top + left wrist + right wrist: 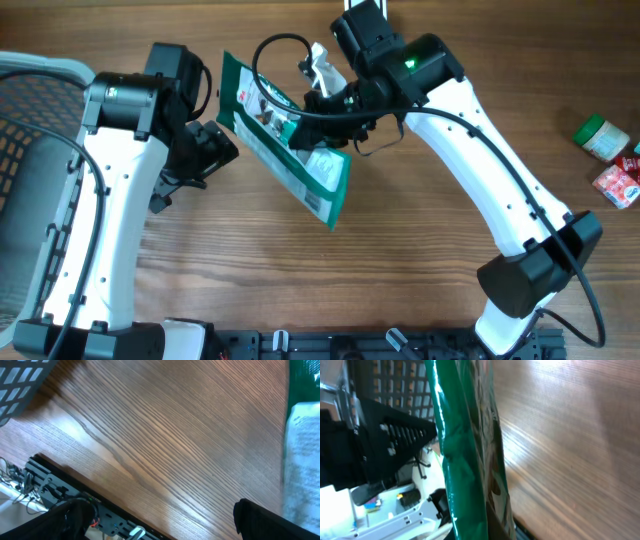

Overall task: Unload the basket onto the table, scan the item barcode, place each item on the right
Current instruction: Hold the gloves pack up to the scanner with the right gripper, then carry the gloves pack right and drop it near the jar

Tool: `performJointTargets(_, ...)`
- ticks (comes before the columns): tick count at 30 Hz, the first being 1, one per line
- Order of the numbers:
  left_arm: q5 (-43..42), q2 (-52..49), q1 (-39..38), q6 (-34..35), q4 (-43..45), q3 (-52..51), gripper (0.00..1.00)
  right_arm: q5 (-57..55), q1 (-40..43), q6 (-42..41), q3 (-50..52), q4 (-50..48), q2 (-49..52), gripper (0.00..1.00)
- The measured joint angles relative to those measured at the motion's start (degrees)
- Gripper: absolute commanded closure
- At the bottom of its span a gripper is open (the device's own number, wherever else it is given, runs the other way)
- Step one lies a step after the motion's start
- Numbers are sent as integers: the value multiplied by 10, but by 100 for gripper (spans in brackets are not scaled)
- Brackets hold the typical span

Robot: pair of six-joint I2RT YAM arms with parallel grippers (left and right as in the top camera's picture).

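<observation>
Green, with a white printed panel: one pouch [300, 170], lifted clear of the wooden table [400, 260] and hanging tilted between the two arms. Clamped near its upper edge by the right gripper [322, 105], fingers closed tight on the foil; shown edge-on in the right wrist view. Close by the pouch's left side, the left gripper [205, 158], fingers spread wide with nothing between them; mostly bare wood in its own camera, plus the basket at upper left, a black rail at lower left and the white panel at the frame's right edge.

As for progress: pick-up done, pouch held up for reading, scan itself probably not yet made. Cannot tell a barcode from the blurred print on the panel. Cannot make out a scanner for certain either; just a small white object [322, 68] behind the right gripper, too hidden to name. Left to do, most likely: turning the panel toward a reader, then setting the pouch down, perhaps into the basket [60, 66] at the left.

Counting: one pouch, two grippers, one basket and, well apart at the table's right edge, one green-capped jar [601, 137] beside one red packet [617, 185].
</observation>
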State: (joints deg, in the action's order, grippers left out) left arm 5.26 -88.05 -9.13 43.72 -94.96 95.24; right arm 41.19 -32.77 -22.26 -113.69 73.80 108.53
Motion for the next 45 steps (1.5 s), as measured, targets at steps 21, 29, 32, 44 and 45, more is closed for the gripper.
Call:
performJointTargets(21,36,0,-2,-2,2,0,0,228,148,390,0,55,0,96)
performJointTargets(29,39,0,-2,-2,4,0,0,20,144,404,3,-259,0,96)
performJointTargets(32,39,0,-2,-2,4,-1,0,-78,141,411,3,-328,2,96)
performJointTargets(44,39,0,-2,-2,4,-2,0,-325,141,473,4,-694,197,96)
performJointTargets(45,40,0,-2,-2,5,-2,0,-352,141,475,5,-745,222,96)
